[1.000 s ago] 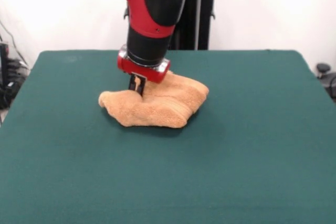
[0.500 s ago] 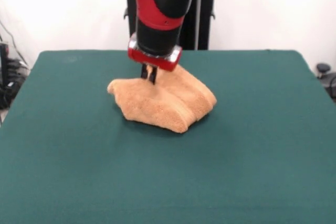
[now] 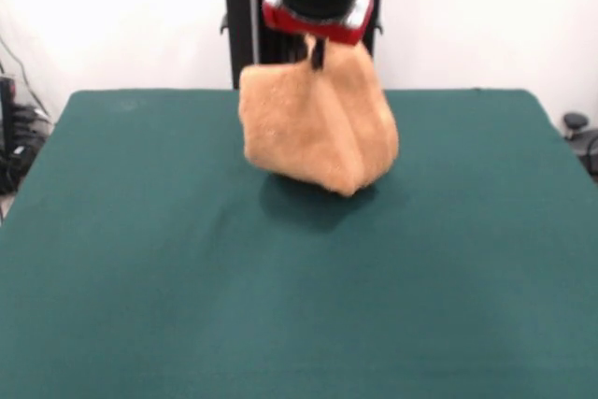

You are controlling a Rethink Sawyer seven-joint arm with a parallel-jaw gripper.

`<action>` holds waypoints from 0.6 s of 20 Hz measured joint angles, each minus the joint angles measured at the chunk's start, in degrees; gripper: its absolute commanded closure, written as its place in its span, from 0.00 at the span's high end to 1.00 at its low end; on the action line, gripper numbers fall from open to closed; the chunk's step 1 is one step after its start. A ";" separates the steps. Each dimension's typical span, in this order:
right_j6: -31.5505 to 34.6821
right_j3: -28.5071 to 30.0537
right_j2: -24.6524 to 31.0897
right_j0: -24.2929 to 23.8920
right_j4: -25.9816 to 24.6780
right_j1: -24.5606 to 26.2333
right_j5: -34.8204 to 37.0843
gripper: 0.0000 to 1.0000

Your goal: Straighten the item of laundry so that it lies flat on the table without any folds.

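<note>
The orange-tan towel (image 3: 318,133) hangs in the air above the green table (image 3: 280,306), folded into a drooping bundle with its lowest corner near the tabletop. My gripper (image 3: 316,51) is at the top of the front view, shut on the towel's upper edge. A dark shadow lies on the felt under the bundle. Whether the lowest corner touches the table I cannot tell.
The black pedestal (image 3: 245,21) stands behind the table's far edge. A dark caster-like object (image 3: 575,123) sits beyond the right edge, and cables (image 3: 19,128) hang at the left edge.
The gripper has risen and moved right and toward the far edge, lifting the towel off the table. The towel went from a heap on the felt to a hanging bundle.
</note>
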 measured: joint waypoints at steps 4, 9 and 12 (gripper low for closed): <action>2.01 -4.40 -1.25 0.30 -0.04 -0.78 7.03 0.00; 5.18 -10.47 -1.62 -0.67 -0.05 0.34 8.35 0.00; 6.38 -14.73 -1.59 -1.87 -0.10 2.58 8.33 0.00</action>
